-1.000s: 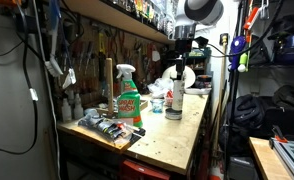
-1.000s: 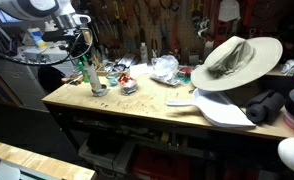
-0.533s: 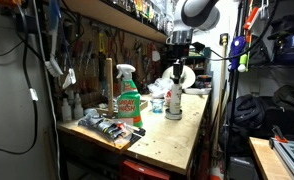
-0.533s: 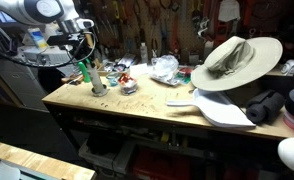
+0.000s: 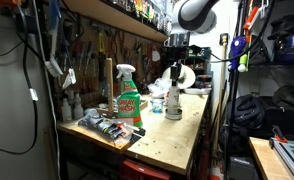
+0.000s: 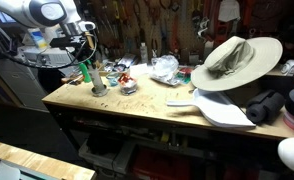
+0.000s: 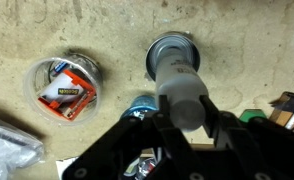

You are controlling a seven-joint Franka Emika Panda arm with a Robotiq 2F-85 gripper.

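In the wrist view, at the lower left of the frame, a crumpled plastic bag lies on the wooden bench. Right of it, in the left middle, stands a round clear tub with an orange label inside. Further right, just beside the left finger, there is a small teal cap. At the centre stands an upright grey bottle, seen from above. Its top comes up between the two black fingers of the gripper. The jaws stand close on both sides of the bottle top, but I cannot tell if they press on it or only frame it. At the right edge, a corner of a dark box shows.

In an exterior view, the bottle stands at the left end of the bench, directly under the gripper, and a wide hat lies far to the right.

I think the bottle is tall and narrow, so a sideways push from one finger could tip it. If it falls left, it may hit the teal cap and the tub, because both are near. If the hold is only on the top, the bottle could also slip or swing.
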